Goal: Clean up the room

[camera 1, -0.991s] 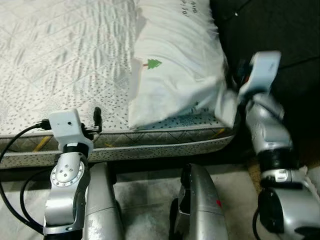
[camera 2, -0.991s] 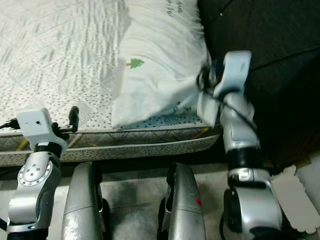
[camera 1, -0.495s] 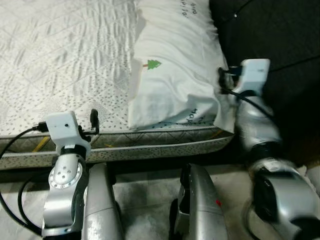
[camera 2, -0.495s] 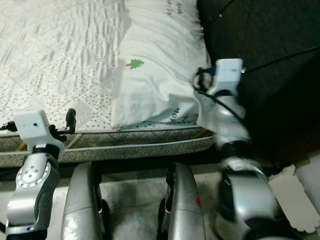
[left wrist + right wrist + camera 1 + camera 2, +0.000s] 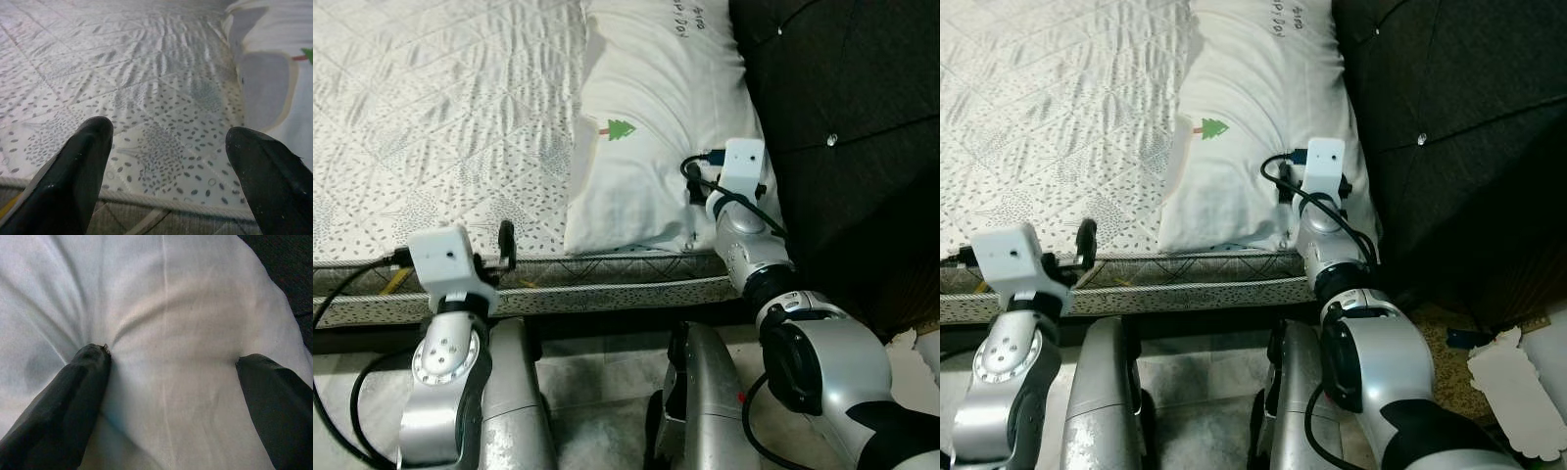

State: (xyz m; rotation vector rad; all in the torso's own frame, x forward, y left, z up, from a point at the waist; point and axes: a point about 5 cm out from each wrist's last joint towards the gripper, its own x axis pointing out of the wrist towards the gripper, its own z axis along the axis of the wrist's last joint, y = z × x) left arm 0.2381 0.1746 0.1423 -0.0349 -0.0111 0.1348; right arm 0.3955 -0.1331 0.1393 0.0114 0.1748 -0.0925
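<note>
Bright, even light on the bed, deep shade at the right.
The mattress (image 5: 440,117) and pillow (image 5: 651,127) are sharp and nearly washed out; the headboard (image 5: 842,127) falls almost black; close black fingers (image 5: 58,406) in the wrist views look soft.

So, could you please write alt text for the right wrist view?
The right gripper, fingers spread open, presses into a white pillow, which creases around one black fingertip. A dark headboard shows at one corner.
</note>
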